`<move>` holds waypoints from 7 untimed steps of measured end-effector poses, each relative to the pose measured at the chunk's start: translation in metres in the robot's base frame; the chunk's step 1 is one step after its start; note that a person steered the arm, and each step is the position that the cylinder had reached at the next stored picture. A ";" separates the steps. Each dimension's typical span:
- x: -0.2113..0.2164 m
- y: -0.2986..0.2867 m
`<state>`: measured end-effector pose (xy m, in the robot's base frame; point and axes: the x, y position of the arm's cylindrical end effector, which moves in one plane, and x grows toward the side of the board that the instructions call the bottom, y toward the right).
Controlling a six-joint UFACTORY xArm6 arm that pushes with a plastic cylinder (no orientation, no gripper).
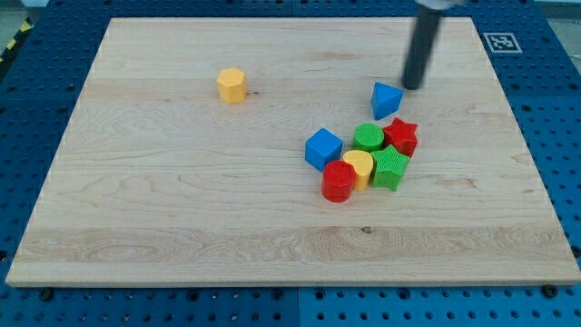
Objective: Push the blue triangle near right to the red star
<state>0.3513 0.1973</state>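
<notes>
The blue triangle (386, 99) lies on the wooden board, just above and slightly left of the red star (400, 136). My tip (413, 86) stands close to the triangle's upper right, a small gap apart from it. The red star sits at the right end of a tight cluster of blocks.
The cluster holds a green round block (369, 138), a green block (391, 169), a yellow block (358, 167), a red cylinder (338, 182) and a blue cube (323, 148). A yellow hexagon block (232, 85) lies alone at the upper left. The board (182, 209) rests on a blue pegboard.
</notes>
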 end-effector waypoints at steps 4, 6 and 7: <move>0.027 -0.088; 0.025 0.041; -0.009 0.045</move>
<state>0.3427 0.2426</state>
